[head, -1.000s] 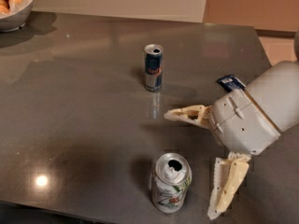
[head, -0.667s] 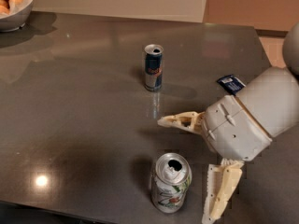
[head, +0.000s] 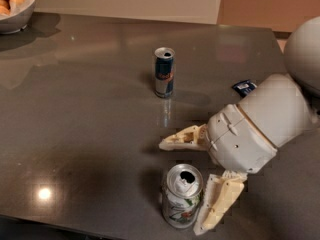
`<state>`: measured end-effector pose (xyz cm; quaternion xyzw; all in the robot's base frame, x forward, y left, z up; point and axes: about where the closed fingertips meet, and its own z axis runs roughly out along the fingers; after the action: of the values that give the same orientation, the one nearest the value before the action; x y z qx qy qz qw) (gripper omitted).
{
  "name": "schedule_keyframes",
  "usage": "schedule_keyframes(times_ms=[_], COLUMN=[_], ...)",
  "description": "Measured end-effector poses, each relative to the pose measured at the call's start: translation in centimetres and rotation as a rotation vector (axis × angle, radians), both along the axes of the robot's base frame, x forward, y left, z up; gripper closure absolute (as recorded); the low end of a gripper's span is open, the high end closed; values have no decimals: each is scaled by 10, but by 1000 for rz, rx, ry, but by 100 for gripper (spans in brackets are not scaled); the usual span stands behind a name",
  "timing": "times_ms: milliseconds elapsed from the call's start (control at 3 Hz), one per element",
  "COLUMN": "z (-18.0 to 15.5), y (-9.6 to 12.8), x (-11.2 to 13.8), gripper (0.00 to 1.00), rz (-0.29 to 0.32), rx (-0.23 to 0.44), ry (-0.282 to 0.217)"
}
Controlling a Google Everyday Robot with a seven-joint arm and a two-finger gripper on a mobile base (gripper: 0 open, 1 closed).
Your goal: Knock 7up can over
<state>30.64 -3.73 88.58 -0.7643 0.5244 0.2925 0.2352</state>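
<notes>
The 7up can (head: 181, 196) stands upright near the table's front edge, white with green leafy marks, a red spot and an opened silver top. My gripper (head: 186, 185) comes in from the right and is open. One cream finger (head: 182, 138) points left just behind the can. The other finger (head: 220, 206) lies along the can's right side, touching or nearly touching it. The can stands between the two fingers, not gripped.
A slim blue-and-silver can (head: 164, 72) stands upright farther back at mid-table. A bowl of oranges (head: 14, 5) sits at the far left corner. A small dark blue packet (head: 244, 86) lies behind my wrist. The dark table's front edge (head: 75, 229) runs just below the 7up can.
My gripper has moved left and toward the front, closing in on the 7up can. The lower finger is now at the can's right side. The can still stands upright.
</notes>
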Motion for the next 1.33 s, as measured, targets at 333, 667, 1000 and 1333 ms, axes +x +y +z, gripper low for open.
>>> schedule_keyframes(times_ms=[333, 667, 1000, 1333], z=[2, 7, 17, 34], y=[3, 3, -3, -16], x=[-1, -1, 15, 45], gripper=[41, 64, 87, 100], rz=[5, 12, -30, -110], rx=[9, 21, -9, -112], ry=[13, 20, -4, -32])
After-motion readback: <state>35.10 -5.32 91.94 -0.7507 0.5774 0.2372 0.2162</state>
